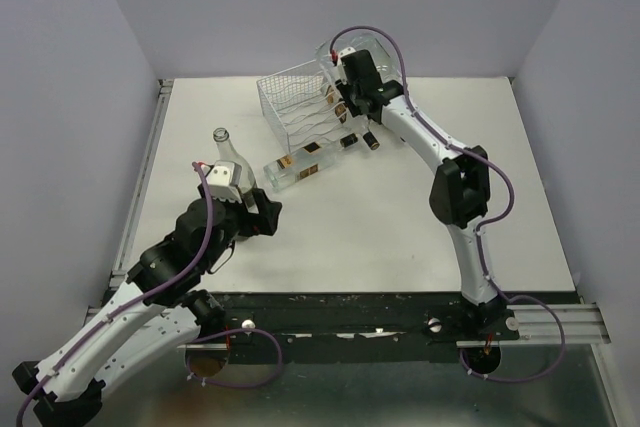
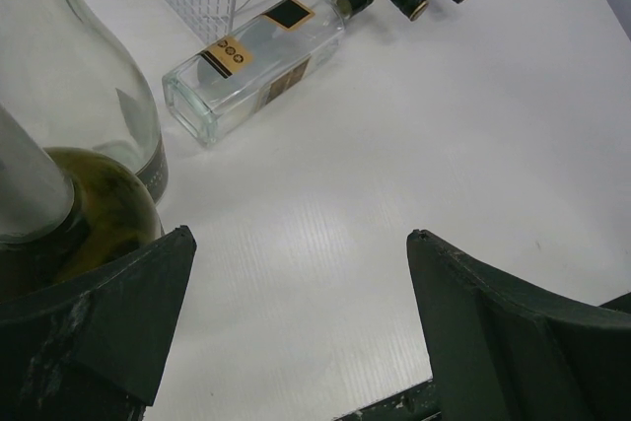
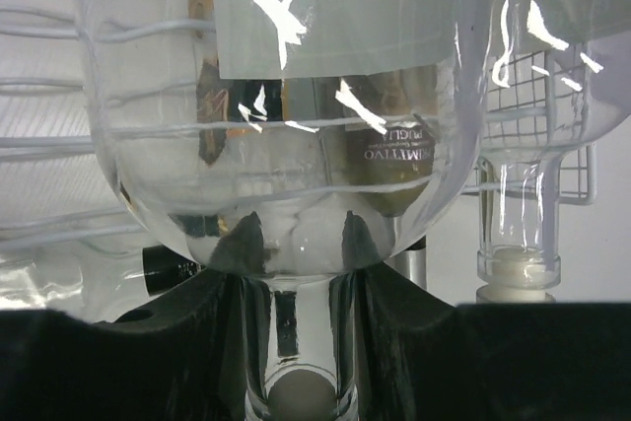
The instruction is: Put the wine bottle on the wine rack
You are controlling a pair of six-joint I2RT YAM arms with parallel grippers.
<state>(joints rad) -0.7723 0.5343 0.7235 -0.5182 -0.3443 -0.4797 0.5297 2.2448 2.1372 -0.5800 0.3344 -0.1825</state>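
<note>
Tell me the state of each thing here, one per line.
Left gripper: open, empty.
Right gripper: shut on clear bottle, at its neck.
Upright bottle: standing beside left gripper.
Square bottle: lying on its side, capped.
Wine rack: standing upright.

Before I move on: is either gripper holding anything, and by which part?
Right gripper grips a clear bottle by its neck; left gripper is open, holding nothing.

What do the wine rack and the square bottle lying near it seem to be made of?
The wine rack looks like thin wire, probably metal, coated white: an open, see-through grid. The square bottle looks like clear, glossy glass: the table shows through it and its thick edges catch light, though plastic is possible.
</note>
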